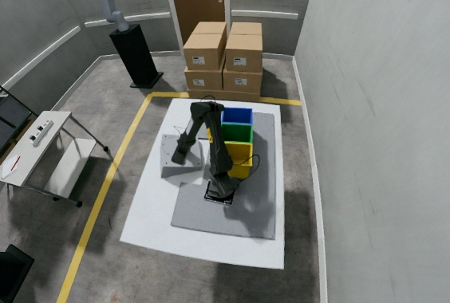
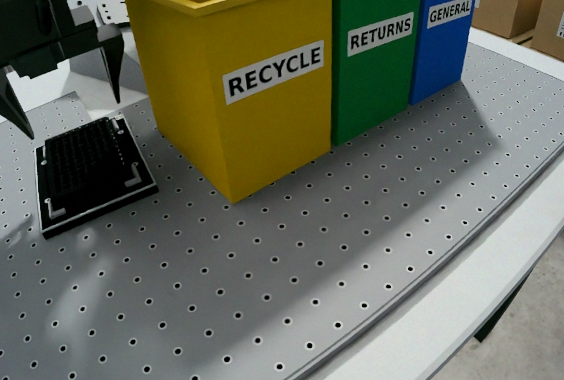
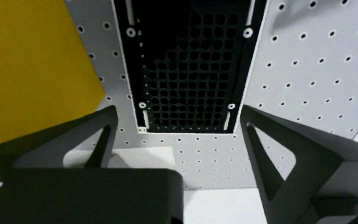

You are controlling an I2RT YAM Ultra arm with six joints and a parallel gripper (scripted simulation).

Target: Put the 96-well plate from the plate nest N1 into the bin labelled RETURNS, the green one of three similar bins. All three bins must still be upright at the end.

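The black 96-well plate sits in the black plate nest N1 on the perforated board, left of the yellow bin. My gripper is open and empty. It hangs just above the plate's far end, with one finger on each side. The green RETURNS bin stands upright between the yellow RECYCLE bin and the blue GENERAL bin. In the top view the arm hides the plate.
The grey perforated board lies on a white table. A raised grey block stands behind the nest. Stacked cardboard boxes stand beyond the bins. A side table stands at the left.
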